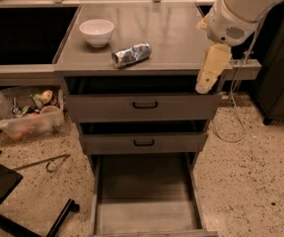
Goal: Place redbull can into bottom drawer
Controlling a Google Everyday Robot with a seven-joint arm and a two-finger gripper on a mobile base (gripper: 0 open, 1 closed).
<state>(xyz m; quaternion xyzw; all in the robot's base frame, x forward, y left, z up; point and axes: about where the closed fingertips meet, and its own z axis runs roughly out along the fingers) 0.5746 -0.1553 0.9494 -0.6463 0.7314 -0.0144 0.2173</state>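
Silvery-blue, the redbull can (131, 55) is seen lying ungrasped on the table (181, 43) at upper centre, the end effector (204, 85) (its opening cannot be told) hung at upper right, so a leftward reach is judged due before the open bottom drawer (144, 216), lower centre, is filled.

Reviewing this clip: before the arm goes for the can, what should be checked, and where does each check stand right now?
1. Redbull can located: ok, it lies on its side on the cabinet top.
2. Can free to grasp: ok, it lies apart from the white bowl.
3. Bottom drawer pulled out: ok, nothing visible on its floor.
4. Upper drawers out of the drop path: ok, most of the bottom drawer's floor is exposed.
5. Gripper over the can: not ok, it hangs by the top's right front corner, well to the can's right.
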